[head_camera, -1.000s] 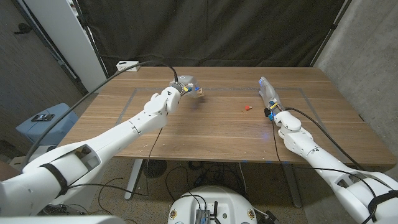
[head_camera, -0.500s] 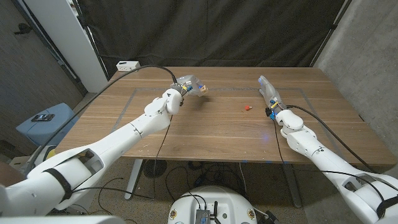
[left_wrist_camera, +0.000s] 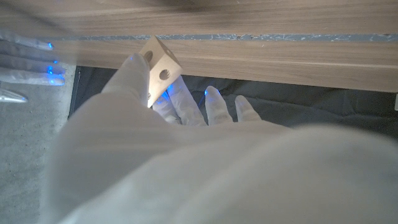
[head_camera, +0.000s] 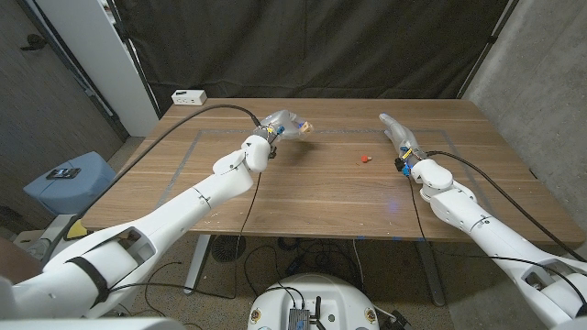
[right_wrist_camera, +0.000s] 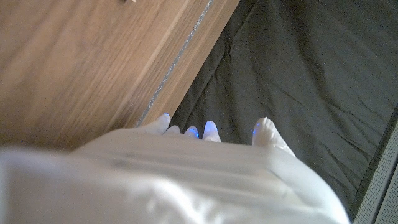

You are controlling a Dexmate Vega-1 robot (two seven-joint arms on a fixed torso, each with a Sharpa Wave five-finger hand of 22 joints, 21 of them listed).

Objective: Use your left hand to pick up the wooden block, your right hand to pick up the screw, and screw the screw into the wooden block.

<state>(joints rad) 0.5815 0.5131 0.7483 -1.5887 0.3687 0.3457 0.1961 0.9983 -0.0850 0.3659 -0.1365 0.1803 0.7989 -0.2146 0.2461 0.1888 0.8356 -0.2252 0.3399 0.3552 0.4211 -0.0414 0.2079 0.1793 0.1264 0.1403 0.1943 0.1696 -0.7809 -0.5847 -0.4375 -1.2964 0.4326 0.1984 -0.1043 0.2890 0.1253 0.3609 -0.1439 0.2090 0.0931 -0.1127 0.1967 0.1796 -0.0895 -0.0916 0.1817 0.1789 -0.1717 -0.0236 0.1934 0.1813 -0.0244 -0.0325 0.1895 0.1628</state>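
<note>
A white power strip (head_camera: 188,96) lay at the far left corner of the tabletop (head_camera: 312,197); a grey line ran across the wood parallel to the far edge. Only a small red screw lay between the two hands.

The head view showed the small red screw (head_camera: 366,158) lying alone on the wood, right of centre toward the far edge, near the right hand (head_camera: 400,137) but apart from it. The left wrist view showed the wooden block's (left_wrist_camera: 157,67) round holes on two faces, detail too small to tell in the head view.

The left hand (head_camera: 284,125) was raised over the far-left part of the tabletop, pinching the wooden block between thumb and fingers. The right hand held nothing, fingers extended together toward the far edge.
</note>
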